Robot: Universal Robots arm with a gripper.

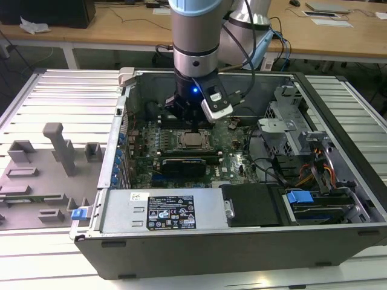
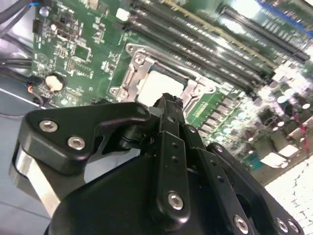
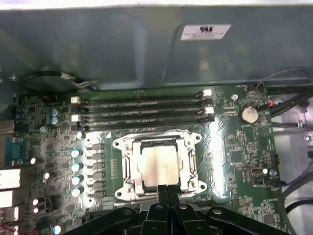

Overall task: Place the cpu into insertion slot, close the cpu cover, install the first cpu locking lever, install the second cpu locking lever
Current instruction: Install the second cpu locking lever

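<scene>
A black gripper point(image 3: 164, 188), its 2 fingers pressed together with nothing between them, hangs just above the near rim of the insertion slot point(image 3: 128, 147). The cpu point(image 3: 159, 165) lies seated inside it, near the motherboard's point(image 3: 234, 147) middle. The cpu cover point(image 3: 193, 161) frames it. Likely best: press gently, straight down. Beyond run 4 memory slots point(image 3: 142, 110).

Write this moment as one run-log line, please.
cpu: seated in insertion slot | cpu cover: down | gripper: shut, at socket edge
</scene>
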